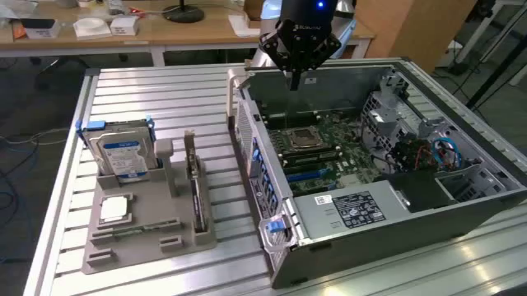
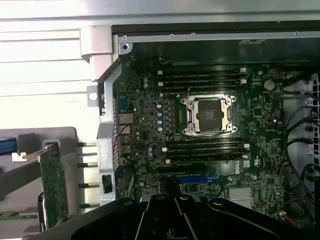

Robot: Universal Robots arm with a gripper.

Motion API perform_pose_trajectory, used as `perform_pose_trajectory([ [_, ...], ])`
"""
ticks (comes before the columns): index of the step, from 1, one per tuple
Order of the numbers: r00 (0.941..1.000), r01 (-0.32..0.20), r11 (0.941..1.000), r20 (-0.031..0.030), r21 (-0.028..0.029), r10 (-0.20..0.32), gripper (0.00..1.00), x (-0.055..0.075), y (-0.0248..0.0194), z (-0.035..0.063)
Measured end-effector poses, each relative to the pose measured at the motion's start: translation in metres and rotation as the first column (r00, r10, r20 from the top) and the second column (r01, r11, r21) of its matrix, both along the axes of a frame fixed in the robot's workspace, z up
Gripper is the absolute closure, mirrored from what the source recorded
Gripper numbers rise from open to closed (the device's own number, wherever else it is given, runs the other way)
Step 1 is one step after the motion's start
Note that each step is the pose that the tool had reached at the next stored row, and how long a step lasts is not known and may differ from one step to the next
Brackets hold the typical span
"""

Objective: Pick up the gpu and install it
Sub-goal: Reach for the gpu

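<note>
The gripper [image 1: 294, 82] is hanging over the open computer [image 1: 387, 203], pinched shut and holding nothing. The gpu card [image 1: 195, 185] is standing on edge in the gray holder [image 1: 136, 248] nearby. It is probably light, stiff and breakable, so its top edge looks best for grabbing.
</note>
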State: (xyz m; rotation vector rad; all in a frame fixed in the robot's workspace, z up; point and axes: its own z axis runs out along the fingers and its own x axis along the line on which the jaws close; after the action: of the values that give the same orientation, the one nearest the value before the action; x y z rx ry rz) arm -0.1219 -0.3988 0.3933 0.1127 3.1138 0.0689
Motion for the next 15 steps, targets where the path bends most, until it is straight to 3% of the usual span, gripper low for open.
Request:
perform_pose_trajectory([
  [15,1.0000,-0.001,1.0000,0.0000,0.0000,0.001,0.89,0.0000,0.0000,0.0000],
])
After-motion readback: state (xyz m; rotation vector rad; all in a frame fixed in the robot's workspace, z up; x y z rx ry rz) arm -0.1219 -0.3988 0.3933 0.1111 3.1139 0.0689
